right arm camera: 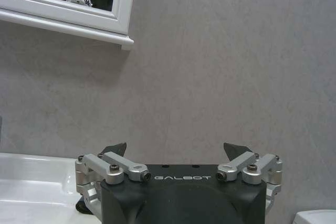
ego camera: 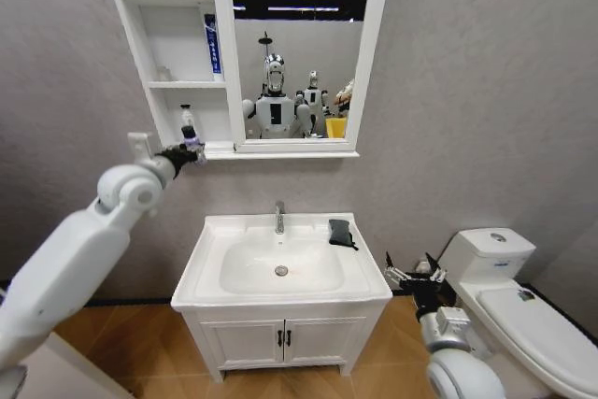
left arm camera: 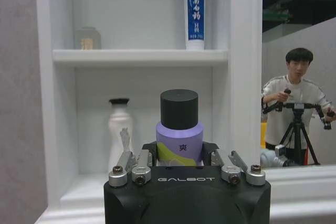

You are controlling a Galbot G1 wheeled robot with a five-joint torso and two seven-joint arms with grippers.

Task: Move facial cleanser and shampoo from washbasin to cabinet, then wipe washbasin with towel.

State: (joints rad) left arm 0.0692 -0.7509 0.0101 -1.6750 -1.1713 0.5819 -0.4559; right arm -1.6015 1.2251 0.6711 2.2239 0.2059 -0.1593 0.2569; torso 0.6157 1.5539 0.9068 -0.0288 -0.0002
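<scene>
My left gripper [ego camera: 192, 149] [left arm camera: 179, 157] is raised to the cabinet [ego camera: 177, 86] and shut on a purple bottle with a black cap [left arm camera: 179, 129], seemingly the shampoo. It holds the bottle upright at the front of the lowest shelf [left arm camera: 89, 182]. A blue-and-white tube [left arm camera: 195, 9] [ego camera: 213, 44], likely toothpaste, stands on the middle shelf. The dark towel [ego camera: 341, 233] lies folded on the washbasin [ego camera: 210, 231] at its right rear corner. My right gripper [ego camera: 416, 273] [right arm camera: 176, 149] hangs open and empty to the right of the washbasin.
A white bottle with a black cap [left arm camera: 119, 129] stands deep on the lowest shelf, left of the held bottle. A small jar [left arm camera: 87, 38] sits on the middle shelf. The mirror [ego camera: 299, 44] adjoins the shelves. A toilet [ego camera: 514, 287] stands close to my right arm.
</scene>
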